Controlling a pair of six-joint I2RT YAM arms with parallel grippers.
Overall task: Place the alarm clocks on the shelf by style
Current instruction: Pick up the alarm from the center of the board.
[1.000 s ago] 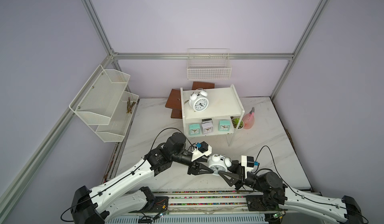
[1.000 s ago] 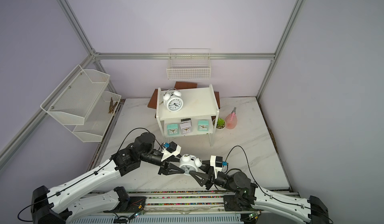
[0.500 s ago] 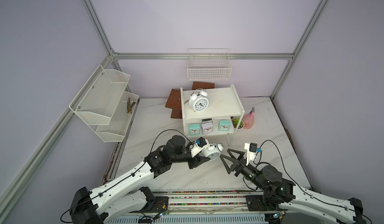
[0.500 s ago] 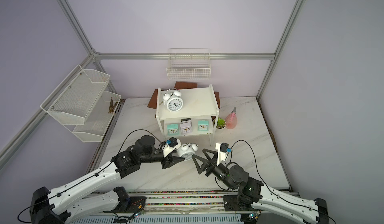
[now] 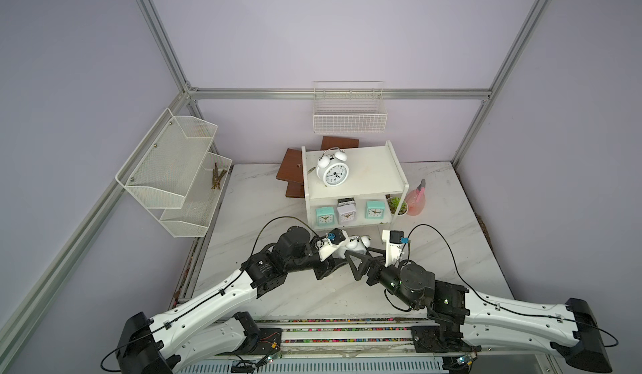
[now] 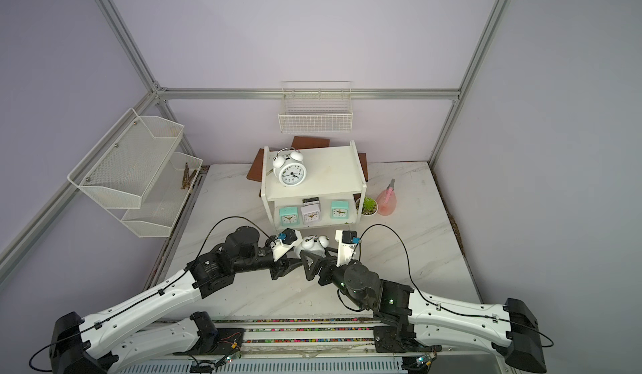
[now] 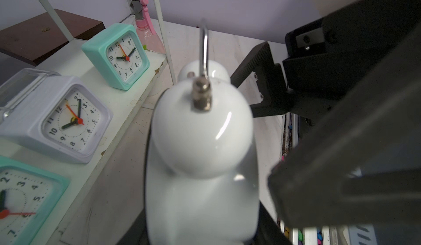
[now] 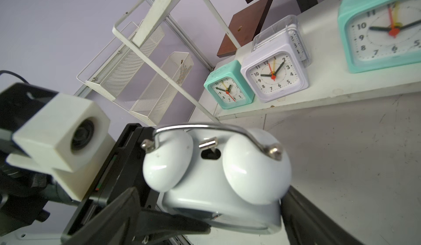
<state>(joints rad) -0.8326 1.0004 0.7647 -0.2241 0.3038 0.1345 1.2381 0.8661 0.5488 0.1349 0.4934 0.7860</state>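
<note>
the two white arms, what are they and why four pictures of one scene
They are robot arms at the near edge of a marble table, each ending in a two-fingered gripper. The two wide pictures come from a camera pair overhead; the two close-ups from a small camera on each arm's wrist. On the table stands a white shelf: one round twin-bell clock on top, two mint square clocks and two whitish ones, one behind the other, on the lower board. Beside it are a pink spray bottle and a small potted plant. The left gripper holds a second twin-bell clock in front of the shelf; the right gripper stands open on either side of that clock.
</note>
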